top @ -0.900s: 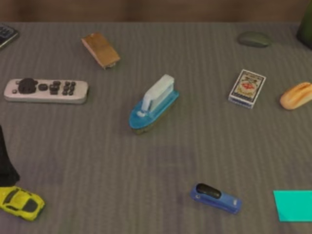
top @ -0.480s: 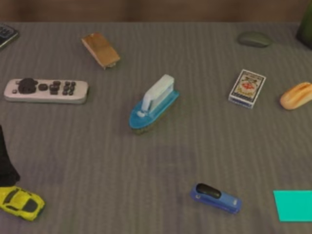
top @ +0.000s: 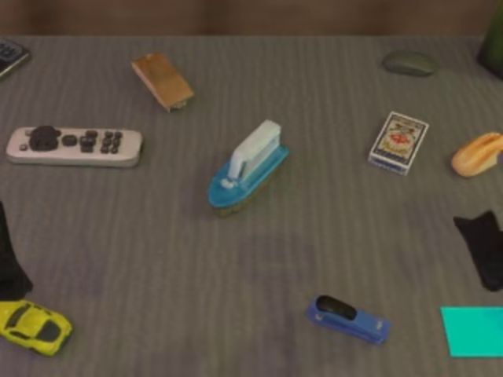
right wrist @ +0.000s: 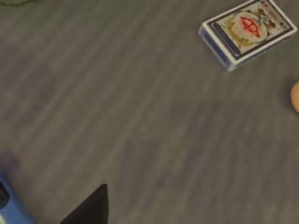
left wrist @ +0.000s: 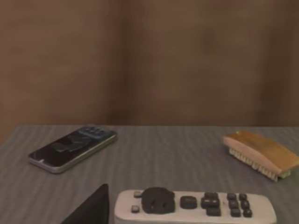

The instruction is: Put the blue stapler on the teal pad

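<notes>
Top view is showing us just starting: the small royal-blue stapler is lying untouched at five o'clock, well apart from the flat teal rectangular pad, our right gripper hovering nearby, finger state untellable.

The teal pad, phone and right gripper are cut by the top view's edges.

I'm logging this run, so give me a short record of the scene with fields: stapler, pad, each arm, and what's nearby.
stapler: small royal-blue stapler, lying on the grey table, not on the pad
pad: flat teal rectangular pad, bare, at the table's right edge
right gripper: above the pad, holding nothing
left gripper: parked at the left edge
nearby: card box, light-blue scrubbing brush
</notes>
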Controlling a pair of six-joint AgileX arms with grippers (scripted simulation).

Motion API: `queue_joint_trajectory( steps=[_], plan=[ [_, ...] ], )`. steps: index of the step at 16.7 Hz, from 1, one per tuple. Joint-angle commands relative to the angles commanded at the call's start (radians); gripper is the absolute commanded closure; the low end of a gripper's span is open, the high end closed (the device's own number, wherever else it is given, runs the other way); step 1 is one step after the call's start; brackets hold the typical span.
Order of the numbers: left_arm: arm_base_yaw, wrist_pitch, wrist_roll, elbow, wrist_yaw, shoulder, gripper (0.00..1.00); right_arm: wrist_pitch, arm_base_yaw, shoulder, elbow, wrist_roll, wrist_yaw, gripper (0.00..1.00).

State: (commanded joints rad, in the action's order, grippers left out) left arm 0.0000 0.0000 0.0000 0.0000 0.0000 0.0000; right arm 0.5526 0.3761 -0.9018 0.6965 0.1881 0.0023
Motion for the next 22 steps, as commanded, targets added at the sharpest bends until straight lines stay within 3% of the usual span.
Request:
queue_joint_trajectory(
  steps=[6, 11, 15, 22],
  plan=[
    [0.0, 0.0, 0.0, 0.0, 0.0, 0.0, 0.0, 0.346, 0.232, -0.559, 0.412, 0.116, -0.005, 0.0],
    [0.0, 0.0, 0.0, 0.0, 0.0, 0.0, 0.0, 0.536, 0.369, -0.879, 0.669, 0.185, -0.005, 0.0],
    [0.0, 0.0, 0.0, 0.0, 0.0, 0.0, 0.0, 0.594, 0.415, -0.977, 0.759, 0.208, -0.002, 0.0],
    [0.0, 0.0, 0.0, 0.0, 0.0, 0.0, 0.0, 0.577, 0.412, -0.981, 0.744, 0.209, -0.002, 0.0]
  ],
)
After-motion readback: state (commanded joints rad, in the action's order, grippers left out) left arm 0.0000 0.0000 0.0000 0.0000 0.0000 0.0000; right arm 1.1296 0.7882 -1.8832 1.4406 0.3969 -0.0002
